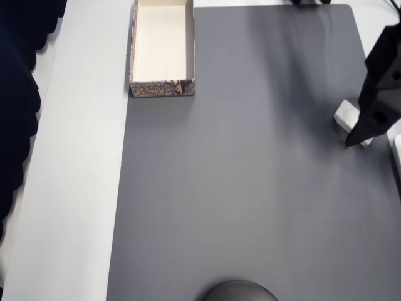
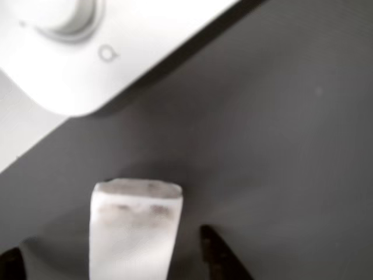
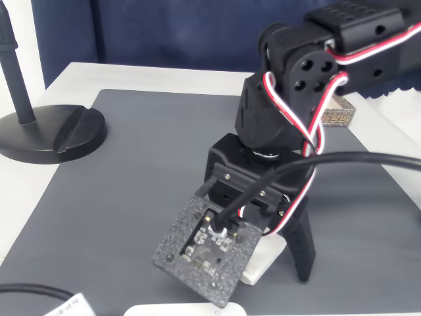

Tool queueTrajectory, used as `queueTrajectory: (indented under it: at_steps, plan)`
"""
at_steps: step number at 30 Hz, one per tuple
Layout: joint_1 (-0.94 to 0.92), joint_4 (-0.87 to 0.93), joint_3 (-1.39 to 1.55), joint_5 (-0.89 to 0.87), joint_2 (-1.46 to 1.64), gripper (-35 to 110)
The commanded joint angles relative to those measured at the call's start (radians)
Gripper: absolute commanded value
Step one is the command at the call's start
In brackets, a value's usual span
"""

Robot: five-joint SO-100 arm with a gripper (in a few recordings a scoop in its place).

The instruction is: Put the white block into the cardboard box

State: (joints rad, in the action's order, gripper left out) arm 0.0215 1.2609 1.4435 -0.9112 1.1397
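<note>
Overhead: block (image 1: pixel 345 115) at 3 o'clock on grey mat (image 1: pixel 250 188), partly under black gripper (image 1: pixel 363 135); box (image 1: pixel 162 47) at 11 o'clock on mat's far corner, well apart from block, inside bare, printed wall with notch facing 6 o'clock; dark rounded base (image 1: pixel 240 291) at 6 o'clock edge. Wrist: block (image 2: pixel 135 230) lengthwise between two dark fingertips (image 2: pixel 218 256), at 6 o'clock; gaps visible on both sides, so jaws spread and not clamping; white device (image 2: pixel 105 46) with rounded corner at 11 o'clock, apart from block. Fixed: gripper (image 3: pixel 283 263) lowered to mat (image 3: pixel 131 184); block (image 3: pixel 263 262) just behind camera plate; stand base (image 3: pixel 52 131) at 9 o'clock.
</note>
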Motion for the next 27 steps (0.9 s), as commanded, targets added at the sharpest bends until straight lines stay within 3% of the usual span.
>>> queueTrajectory:
  at_steps: [1,27]
  plan:
    - [0.008,0.038,-0.048,0.023,0.009,34]
    - [0.008,0.072,-0.037,0.058,0.011,22]
